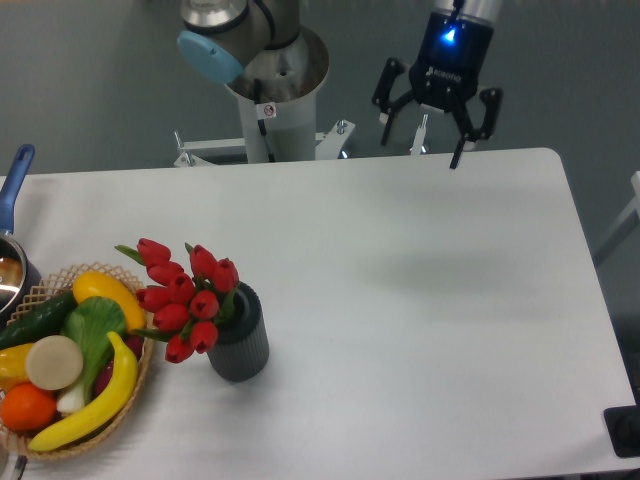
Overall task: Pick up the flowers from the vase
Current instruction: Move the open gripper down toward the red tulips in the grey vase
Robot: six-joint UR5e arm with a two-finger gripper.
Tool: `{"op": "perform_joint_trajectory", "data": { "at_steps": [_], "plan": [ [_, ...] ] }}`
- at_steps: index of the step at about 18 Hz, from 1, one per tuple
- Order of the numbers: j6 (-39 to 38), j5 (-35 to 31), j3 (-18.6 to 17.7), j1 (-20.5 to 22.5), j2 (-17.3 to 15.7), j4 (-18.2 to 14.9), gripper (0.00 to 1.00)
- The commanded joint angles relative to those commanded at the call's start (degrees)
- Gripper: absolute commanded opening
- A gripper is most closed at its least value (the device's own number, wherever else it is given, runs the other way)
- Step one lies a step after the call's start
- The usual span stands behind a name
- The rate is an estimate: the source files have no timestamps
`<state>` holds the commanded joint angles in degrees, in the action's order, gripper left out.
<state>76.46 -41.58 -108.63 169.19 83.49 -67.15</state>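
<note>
The flowers (184,296), a bunch of red tulip buds with green leaves, stand in the vase (240,340), a small dark grey ribbed cylinder at the table's front left. The bunch leans left, over the edge of the wicker basket. My gripper (420,143) hangs high above the table's back edge at the upper right, far from the vase. Its two black fingers are spread wide and hold nothing.
A wicker basket (48,282) with banana, lemon, cucumber, orange and other produce sits at the front left, touching the flowers. A pot with a blue handle (14,180) is at the left edge. The arm's base column (280,95) stands behind the table.
</note>
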Motion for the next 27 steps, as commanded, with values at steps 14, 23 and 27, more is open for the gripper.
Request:
{"op": "perform_joint_trajectory", "data": {
  "at_steps": [14, 23, 27],
  "plan": [
    [9.4, 3.4, -2.2, -11.0, 7.4, 9.6, 1.0],
    [9.2, 11.2, -5.4, -16.3, 11.3, 14.4, 1.0],
    [8.8, 11.5, -4.9, -19.2, 14.0, 16.4, 1.0]
  ]
}}
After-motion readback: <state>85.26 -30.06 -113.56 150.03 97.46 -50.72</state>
